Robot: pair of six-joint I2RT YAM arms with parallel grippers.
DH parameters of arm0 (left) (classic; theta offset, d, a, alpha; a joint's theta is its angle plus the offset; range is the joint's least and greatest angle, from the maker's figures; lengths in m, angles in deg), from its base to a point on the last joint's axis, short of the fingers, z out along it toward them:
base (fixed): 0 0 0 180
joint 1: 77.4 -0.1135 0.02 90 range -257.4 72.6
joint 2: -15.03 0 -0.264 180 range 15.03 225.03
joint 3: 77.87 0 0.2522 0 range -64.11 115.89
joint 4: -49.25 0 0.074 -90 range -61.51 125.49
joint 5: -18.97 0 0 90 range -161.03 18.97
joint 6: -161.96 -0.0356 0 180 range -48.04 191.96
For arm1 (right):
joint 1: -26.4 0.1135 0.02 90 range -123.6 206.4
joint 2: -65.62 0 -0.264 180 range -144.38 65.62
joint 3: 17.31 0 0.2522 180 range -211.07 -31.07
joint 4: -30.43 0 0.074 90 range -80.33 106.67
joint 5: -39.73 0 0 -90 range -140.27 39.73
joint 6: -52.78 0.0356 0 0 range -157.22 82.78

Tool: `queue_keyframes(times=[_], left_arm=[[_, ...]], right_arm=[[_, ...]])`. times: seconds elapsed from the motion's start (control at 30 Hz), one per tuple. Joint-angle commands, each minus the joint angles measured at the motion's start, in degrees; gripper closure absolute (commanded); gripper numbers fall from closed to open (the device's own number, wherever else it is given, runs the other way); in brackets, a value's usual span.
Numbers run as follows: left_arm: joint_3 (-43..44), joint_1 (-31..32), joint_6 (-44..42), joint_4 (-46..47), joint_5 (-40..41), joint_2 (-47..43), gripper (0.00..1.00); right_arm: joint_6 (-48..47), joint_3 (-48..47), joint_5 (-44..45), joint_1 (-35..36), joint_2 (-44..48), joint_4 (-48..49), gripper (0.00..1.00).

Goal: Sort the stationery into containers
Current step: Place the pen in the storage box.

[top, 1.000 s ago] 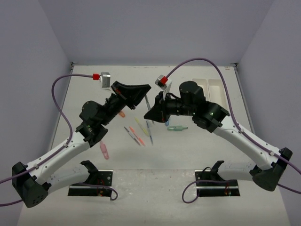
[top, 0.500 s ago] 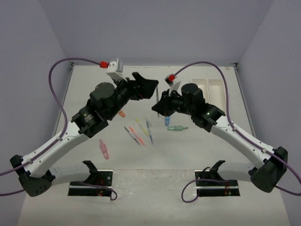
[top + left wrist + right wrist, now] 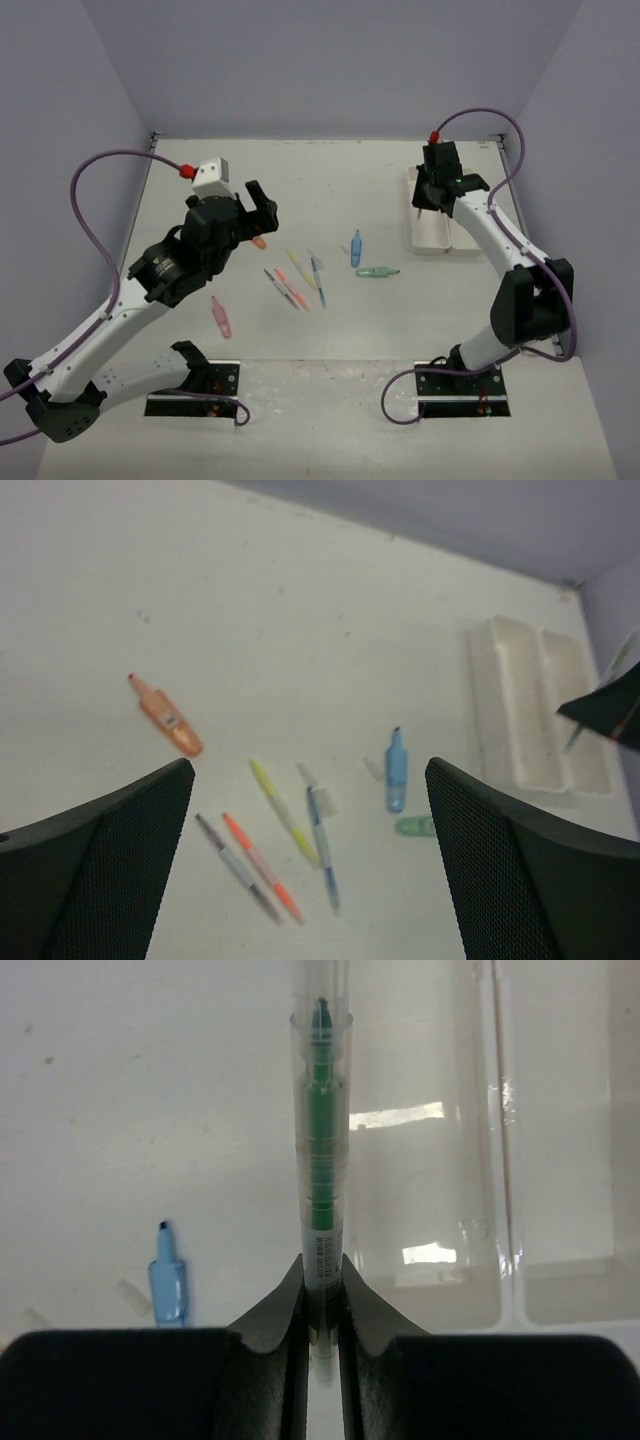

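My right gripper [image 3: 322, 1275] is shut on a clear pen with a green core [image 3: 320, 1160] and holds it above the left of two white trays [image 3: 430, 1160], at the back right [image 3: 432, 235]. My left gripper [image 3: 258, 205] is open and empty above the table's left part [image 3: 308, 770]. Below it lie an orange marker [image 3: 168, 717], a grey pen [image 3: 235, 867], an orange-pink pen [image 3: 262, 868], a yellow pen [image 3: 284, 812], a blue pen [image 3: 322, 847], a blue marker [image 3: 396, 772] and a green marker [image 3: 413, 826]. A pink marker [image 3: 220, 316] lies near the left arm.
The second tray [image 3: 570, 1160] touches the first on its right side. Both trays [image 3: 520, 705] look empty. Purple cables loop from both arms. Walls close off the table at the back and both sides.
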Motion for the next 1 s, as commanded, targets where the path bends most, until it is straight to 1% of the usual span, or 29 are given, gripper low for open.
queue_keyframes(times=[0.0,0.1,0.2,0.23,0.27,0.3,0.4,0.47,0.53,0.6,0.67,0.73,0.8,0.83,0.9,0.93,0.97], left_arm=[[-6.6,-0.1,-0.8,-3.4,-2.8,-2.0,0.0],[-9.9,-0.2,-1.4,-4.9,-3.5,-3.0,0.0],[-12.7,-0.2,-1.8,-6.0,-4.4,-4.7,0.0],[-13.6,-0.2,-1.8,-6.1,-4.7,-5.2,0.0],[-14.0,-0.2,-1.9,-6.2,-4.8,-5.4,0.0],[-14.4,-0.1,-2.0,-6.3,-4.9,-5.6,0.0],[-15.0,-0.2,-2.0,-7.9,-4.8,-6.0,0.0],[-15.1,-0.2,-2.0,-8.6,-4.4,-6.5,0.0],[-14.8,-0.1,-2.0,-9.5,-4.2,-7.3,0.0],[-14.0,-0.2,-1.5,-10.9,-3.4,-7.9,0.0],[-13.2,-0.2,-1.4,-12.4,-1.1,-9.0,0.0],[-12.9,-0.2,-1.3,-14.0,0.9,-9.8,0.0],[-12.3,-0.1,-1.4,-14.9,1.2,-11.4,0.0],[-12.4,-0.1,-1.8,-14.7,1.0,-12.0,0.0],[-13.5,-0.2,-2.4,-14.0,1.2,-13.9,0.0],[-13.6,-0.2,-2.3,-13.6,1.4,-14.2,0.0],[-14.3,-0.2,-2.1,-13.2,1.4,-15.7,0.0]], right_arm=[[-3.9,-5.9,4.3,-2.5,-7.6,-3.9,1.0],[-5.1,-9.0,4.7,-3.7,-11.5,-4.5,1.0],[-5.7,-12.1,4.8,-4.0,-14.7,-7.0,0.9],[-5.9,-12.3,5.0,-4.0,-15.1,-7.0,0.81],[-5.9,-12.4,5.6,-4.1,-15.3,-7.1,0.7],[-5.9,-12.5,6.3,-4.1,-15.5,-7.3,0.63],[-5.6,-12.5,6.8,-4.0,-14.8,-8.1,0.52],[-5.2,-12.6,6.5,-3.9,-13.5,-8.7,0.48],[-4.5,-13.1,5.9,-3.2,-12.1,-9.5,0.48],[-4.1,-12.1,4.3,0.0,-9.3,-9.0,0.51],[-4.7,-10.1,1.4,7.7,-5.4,-7.1,0.54],[-4.7,-9.0,-2.7,12.4,-4.2,-4.2,0.57],[-4.6,-7.9,-4.6,17.3,-5.3,-1.9,0.64],[-4.7,-7.6,-5.9,18.7,-6.0,-1.2,0.66],[-3.3,-7.8,-7.2,23.0,-7.7,-0.7,0.66],[-2.9,-8.0,-6.8,23.6,-8.4,-0.7,0.66],[-0.4,-8.3,-3.5,28.3,-9.7,-1.1,0.66]])
